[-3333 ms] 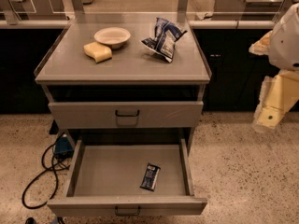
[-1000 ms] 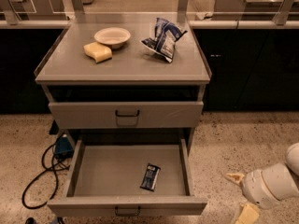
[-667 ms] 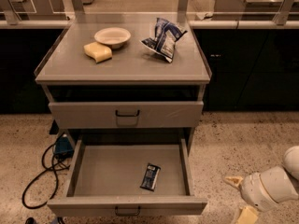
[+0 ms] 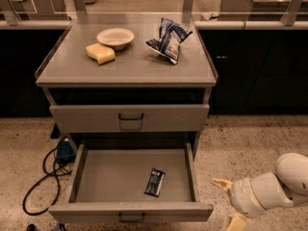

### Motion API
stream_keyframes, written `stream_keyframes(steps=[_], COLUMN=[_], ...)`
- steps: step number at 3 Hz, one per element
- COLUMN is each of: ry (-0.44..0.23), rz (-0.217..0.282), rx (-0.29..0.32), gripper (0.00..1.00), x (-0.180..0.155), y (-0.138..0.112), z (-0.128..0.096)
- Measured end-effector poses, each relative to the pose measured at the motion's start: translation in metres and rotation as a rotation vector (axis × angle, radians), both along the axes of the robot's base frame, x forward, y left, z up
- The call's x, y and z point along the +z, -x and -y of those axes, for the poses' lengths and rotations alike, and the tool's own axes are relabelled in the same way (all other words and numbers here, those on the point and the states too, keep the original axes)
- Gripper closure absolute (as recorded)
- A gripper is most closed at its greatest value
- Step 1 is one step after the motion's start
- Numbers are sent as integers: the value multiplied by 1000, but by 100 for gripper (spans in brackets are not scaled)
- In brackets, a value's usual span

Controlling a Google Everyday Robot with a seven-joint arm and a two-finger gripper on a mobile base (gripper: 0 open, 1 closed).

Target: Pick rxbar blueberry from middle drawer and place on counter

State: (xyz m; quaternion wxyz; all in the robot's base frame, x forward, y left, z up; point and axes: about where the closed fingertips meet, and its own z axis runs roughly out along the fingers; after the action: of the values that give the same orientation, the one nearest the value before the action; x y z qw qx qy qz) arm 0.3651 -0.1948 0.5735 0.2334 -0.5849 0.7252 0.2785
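Note:
The rxbar blueberry [image 4: 155, 182], a small dark wrapper with pale print, lies flat on the floor of the middle drawer [image 4: 101, 177], toward its front right. The drawer is pulled fully out. The counter [image 4: 130, 66] is the grey top of the cabinet above. My gripper [image 4: 227, 203] is at the lower right of the camera view, outside the drawer's right wall and low near the floor. Its two pale fingers [image 4: 219, 182] are spread apart and hold nothing.
On the counter stand a white bowl [image 4: 115, 36], a yellow sponge [image 4: 100, 53] and a wrinkly blue-and-white snack bag [image 4: 168, 38]. The drawer above the open one is closed [image 4: 130, 118]. A black cable and a blue box [image 4: 63, 152] lie on the floor left of the cabinet.
My arm came down from the upper right to the lower right beside the open drawer; it is still moving. The bar and drawer have not moved.

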Motion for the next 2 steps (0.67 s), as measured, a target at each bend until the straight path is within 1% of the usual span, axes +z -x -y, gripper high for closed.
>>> stream_keyframes(steps=[1, 2], ry=[-90, -127], rz=[147, 215], rx=[147, 203], gripper=[0, 0], x=[39, 79], y=[-33, -77], z=[-88, -145])
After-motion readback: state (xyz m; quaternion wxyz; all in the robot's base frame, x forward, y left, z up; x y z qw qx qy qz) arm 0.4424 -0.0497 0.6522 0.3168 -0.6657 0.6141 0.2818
